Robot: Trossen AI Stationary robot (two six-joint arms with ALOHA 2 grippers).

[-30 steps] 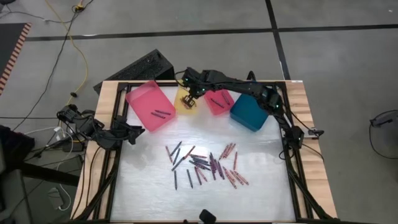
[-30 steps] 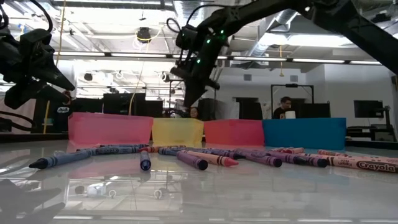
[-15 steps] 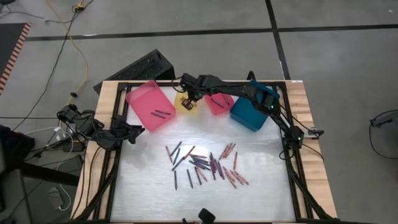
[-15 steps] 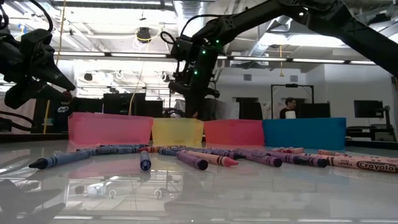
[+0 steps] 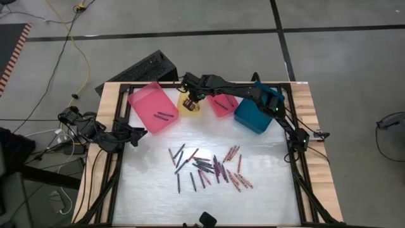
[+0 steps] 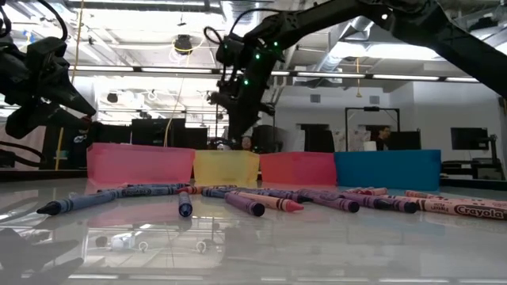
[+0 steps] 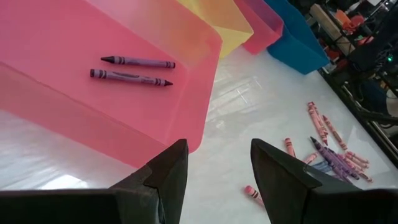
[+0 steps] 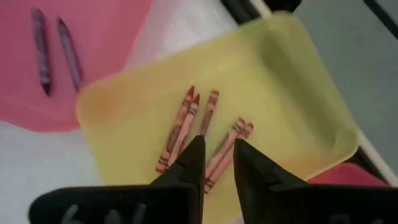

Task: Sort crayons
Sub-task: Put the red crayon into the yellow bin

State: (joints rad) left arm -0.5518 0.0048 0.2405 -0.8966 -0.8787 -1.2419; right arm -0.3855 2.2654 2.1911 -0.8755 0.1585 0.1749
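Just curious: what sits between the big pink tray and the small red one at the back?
The yellow tray, holding red crayons; the high view shows it.

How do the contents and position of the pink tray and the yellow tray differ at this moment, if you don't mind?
The pink tray holds two purple crayons lying side by side; the yellow tray holds about five reddish-orange crayons. The right gripper hangs over the yellow tray, jaws slightly apart; nothing hangs over the pink tray, which looks larger. Both stand in the row at the table's far edge.
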